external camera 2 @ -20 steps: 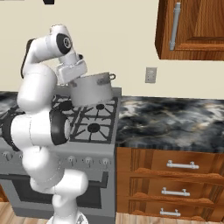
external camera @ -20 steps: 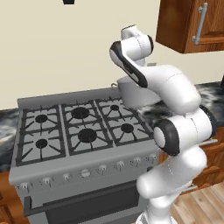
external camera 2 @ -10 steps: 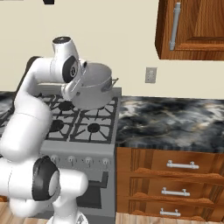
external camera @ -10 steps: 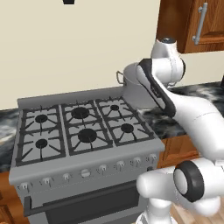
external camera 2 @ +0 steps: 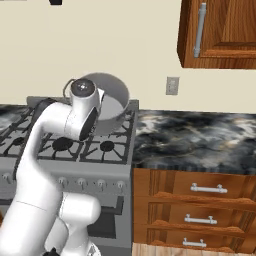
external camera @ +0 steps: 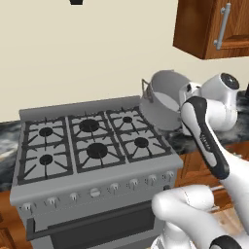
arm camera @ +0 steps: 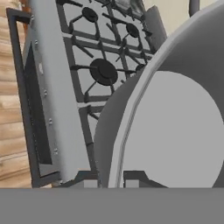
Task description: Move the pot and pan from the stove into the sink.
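The pot [external camera: 163,99] hangs tilted in the air over the right rear corner of the stove [external camera: 97,182], its pale inside turned toward the base cameras. My gripper [arm camera: 110,178] is shut on the pot's rim, one fingertip on each side of the wall. From the hand, the pot [arm camera: 175,131] is close in front, with the stove [arm camera: 48,87] and its black grates behind it. From the right, the pot [external camera 2: 112,100] sits just behind my wrist above the stove [external camera 2: 95,172]. All six burners I can see are bare. The pan and the sink are out of view.
A black-and-white marbled counter [external camera 2: 200,140] runs to the right of the stove, over wooden drawers [external camera 2: 200,210]. A wooden upper cabinet [external camera 2: 220,32] hangs above it, and a wall outlet [external camera 2: 172,85] is on the wall. More marbled counter [external camera: 7,141] lies left of the stove.
The arm has swung to the right with the pot in its grip. The pot has gone from upright to strongly tilted and drifted toward the stove's right edge.
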### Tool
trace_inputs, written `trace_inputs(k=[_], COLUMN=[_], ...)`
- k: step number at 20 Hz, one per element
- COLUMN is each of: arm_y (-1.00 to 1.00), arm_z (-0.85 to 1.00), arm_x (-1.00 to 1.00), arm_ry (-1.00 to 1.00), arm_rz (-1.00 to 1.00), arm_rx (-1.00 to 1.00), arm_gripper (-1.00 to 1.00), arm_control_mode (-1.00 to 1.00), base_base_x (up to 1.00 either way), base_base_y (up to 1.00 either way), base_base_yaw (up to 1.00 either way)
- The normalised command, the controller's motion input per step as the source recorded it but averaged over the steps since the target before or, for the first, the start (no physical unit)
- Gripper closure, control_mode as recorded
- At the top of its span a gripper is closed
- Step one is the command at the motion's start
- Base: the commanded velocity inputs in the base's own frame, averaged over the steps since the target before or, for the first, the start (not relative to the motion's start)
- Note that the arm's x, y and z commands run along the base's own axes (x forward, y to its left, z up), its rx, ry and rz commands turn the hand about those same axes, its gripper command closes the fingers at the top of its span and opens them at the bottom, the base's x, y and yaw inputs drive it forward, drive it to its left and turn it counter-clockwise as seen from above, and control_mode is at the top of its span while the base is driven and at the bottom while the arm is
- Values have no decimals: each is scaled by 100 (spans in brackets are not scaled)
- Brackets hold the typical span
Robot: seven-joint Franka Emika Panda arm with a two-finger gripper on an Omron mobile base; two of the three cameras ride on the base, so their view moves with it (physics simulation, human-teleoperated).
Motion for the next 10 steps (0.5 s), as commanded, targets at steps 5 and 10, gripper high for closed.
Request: trace_inputs(k=[5, 10], arm_y=[1, 7], arm_z=[-58, -27], arm_x=[-75, -30], arm_ry=[-1, 1], arm_rz=[18, 13], arm_rx=[-7, -8], arm_gripper=[100, 100], arm_control_mode=[-100, -100], base_base_x=[0, 0], base_base_y=[0, 0], base_base_yaw=[0, 0])
